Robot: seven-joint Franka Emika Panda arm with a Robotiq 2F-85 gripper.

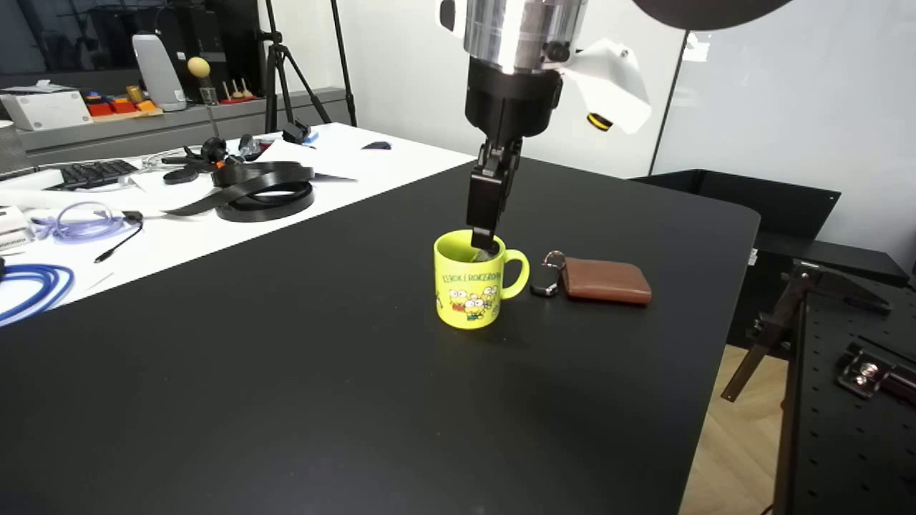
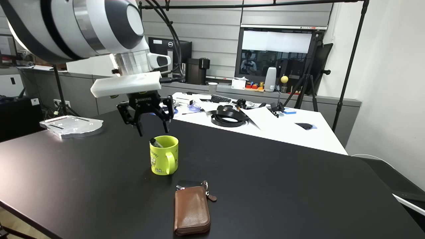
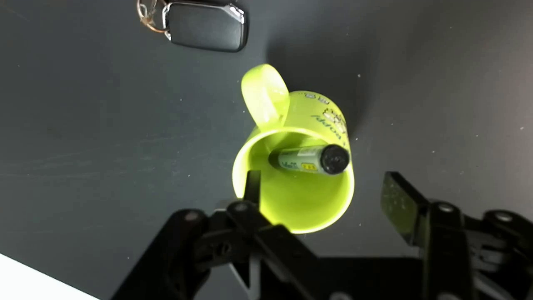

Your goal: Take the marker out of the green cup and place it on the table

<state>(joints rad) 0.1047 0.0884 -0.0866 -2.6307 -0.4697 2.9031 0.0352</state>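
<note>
The Robotiq gripper hangs over the glossy yellow-green mug, its fingers spread wide and empty. Inside the mug, a cylindrical marker leans, black end at the rim. Near the mug on the smooth, matte black tabletop lies a rounded, leather-look zip wallet.

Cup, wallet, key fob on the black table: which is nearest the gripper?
The green cup: it stands just below the open gripper, with the marker inside. The wallet and key fob lie farther off, on its handle side.
</note>
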